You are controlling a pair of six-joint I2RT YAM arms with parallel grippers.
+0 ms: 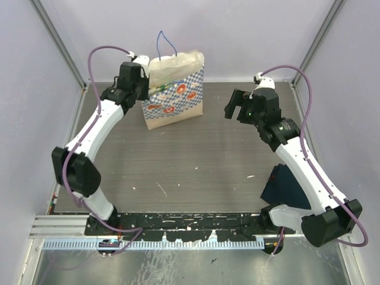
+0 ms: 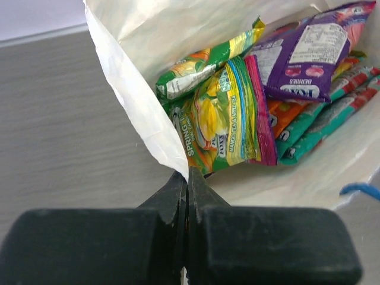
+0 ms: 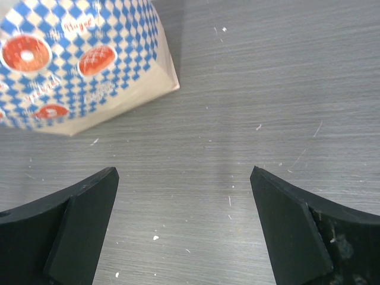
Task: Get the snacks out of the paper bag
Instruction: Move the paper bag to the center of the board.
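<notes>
Left gripper (image 2: 187, 181): jaws are pinching the paper bag (image 2: 133, 89) rim, holding its mouth open
Snacks (image 2: 237, 113): are lying inside the bag
Right gripper (image 3: 184, 173): jaws are standing wide apart, probably for reaching in

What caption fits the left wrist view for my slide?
Left jaws shut on the rim of the paper bag, snacks piled inside.

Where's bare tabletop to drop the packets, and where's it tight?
Widest bare patch: the middle of the table, bordered by the paper bag and the near rail. Smaller: between the bag and the open right hand. Tight: the bag's left side, where the left hand pinches its rim, and the near-right corner with the dark cloth.
</notes>
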